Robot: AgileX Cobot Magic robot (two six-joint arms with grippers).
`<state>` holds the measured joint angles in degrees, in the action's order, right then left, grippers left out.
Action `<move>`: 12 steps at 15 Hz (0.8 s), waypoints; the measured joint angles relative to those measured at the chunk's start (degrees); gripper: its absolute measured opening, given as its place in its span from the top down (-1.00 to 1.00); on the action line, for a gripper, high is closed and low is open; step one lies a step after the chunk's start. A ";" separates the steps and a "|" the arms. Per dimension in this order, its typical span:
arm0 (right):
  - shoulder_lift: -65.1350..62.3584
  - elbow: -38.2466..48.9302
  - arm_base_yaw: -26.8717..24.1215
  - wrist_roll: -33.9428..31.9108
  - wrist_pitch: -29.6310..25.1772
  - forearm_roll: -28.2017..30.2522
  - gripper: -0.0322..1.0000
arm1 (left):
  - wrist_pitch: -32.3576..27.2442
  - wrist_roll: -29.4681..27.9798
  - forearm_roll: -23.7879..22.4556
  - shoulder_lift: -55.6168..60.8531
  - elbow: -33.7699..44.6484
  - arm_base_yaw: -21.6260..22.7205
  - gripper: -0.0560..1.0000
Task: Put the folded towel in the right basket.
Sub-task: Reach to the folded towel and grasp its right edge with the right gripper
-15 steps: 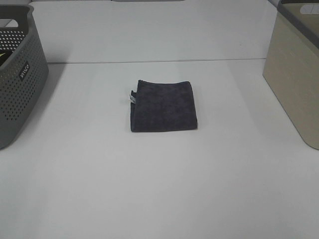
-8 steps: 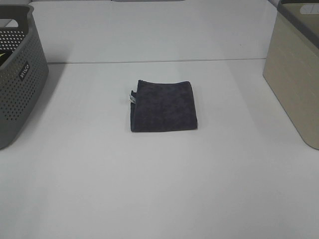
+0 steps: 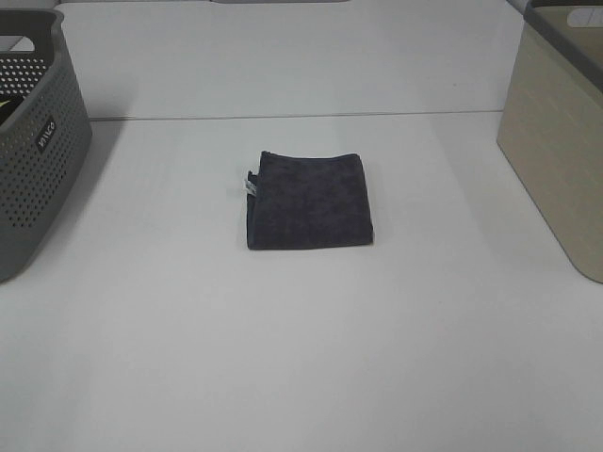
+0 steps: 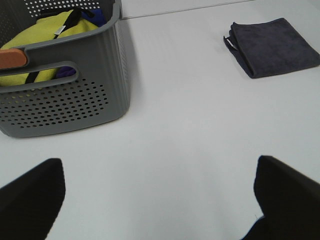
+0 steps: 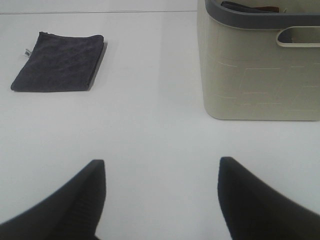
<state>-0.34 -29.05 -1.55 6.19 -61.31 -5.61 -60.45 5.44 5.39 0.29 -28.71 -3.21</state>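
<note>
A dark grey folded towel point(image 3: 309, 200) lies flat on the white table, mid-table. It also shows in the left wrist view point(image 4: 272, 46) and in the right wrist view point(image 5: 59, 61). The right basket point(image 3: 558, 132) is beige with a grey rim and stands at the right edge; the right wrist view shows it too point(image 5: 260, 65). My left gripper point(image 4: 160, 200) is open and empty, far from the towel. My right gripper point(image 5: 161, 200) is open and empty, between towel and beige basket, short of both. Neither arm shows in the high view.
A grey perforated basket point(image 3: 33, 141) stands at the left edge; the left wrist view point(image 4: 65, 85) shows yellow and dark cloths in it. A seam point(image 3: 283, 116) crosses the table behind the towel.
</note>
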 joint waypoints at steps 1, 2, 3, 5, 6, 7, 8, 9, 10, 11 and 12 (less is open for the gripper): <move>0.00 0.00 0.00 0.00 0.00 0.00 -0.27 | 0.00 0.00 0.00 0.00 0.00 0.00 -0.95; 0.00 0.00 0.00 0.00 0.00 0.00 -0.27 | 0.00 0.00 0.00 0.00 0.00 0.00 -0.95; 0.00 0.00 0.00 0.00 0.00 0.00 -0.27 | 0.00 0.00 0.00 0.00 0.00 0.00 -0.95; 0.00 0.00 0.00 0.00 0.00 0.00 -0.27 | 0.00 0.00 0.00 0.00 0.00 0.00 -0.95; 0.00 0.00 0.00 0.00 0.00 0.00 -0.27 | 0.00 0.00 0.00 0.00 0.00 0.00 -0.95; 0.00 0.00 0.00 0.00 0.00 0.00 -0.27 | 0.00 0.00 0.00 0.00 0.00 0.00 -0.95; 0.00 0.00 0.00 0.00 0.00 0.00 -0.27 | 0.00 0.00 0.00 0.00 0.00 0.00 -0.95; 0.00 0.00 0.00 0.00 0.00 0.00 -0.27 | 0.00 0.00 0.00 0.00 0.00 0.00 -0.95; 0.00 0.00 0.00 0.00 0.17 0.00 -0.27 | 0.00 0.00 0.00 0.00 0.00 0.00 -0.95; 0.23 -0.06 0.00 0.00 0.29 0.00 -0.27 | 0.00 0.00 0.00 0.00 0.00 0.00 -0.95; 1.83 -0.40 0.00 0.00 0.80 -0.06 -0.27 | 0.00 0.00 0.00 0.00 0.00 0.00 -0.95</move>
<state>1.49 -29.45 -1.55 6.19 -60.50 -5.67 -60.45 5.44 5.39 0.29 -28.71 -3.21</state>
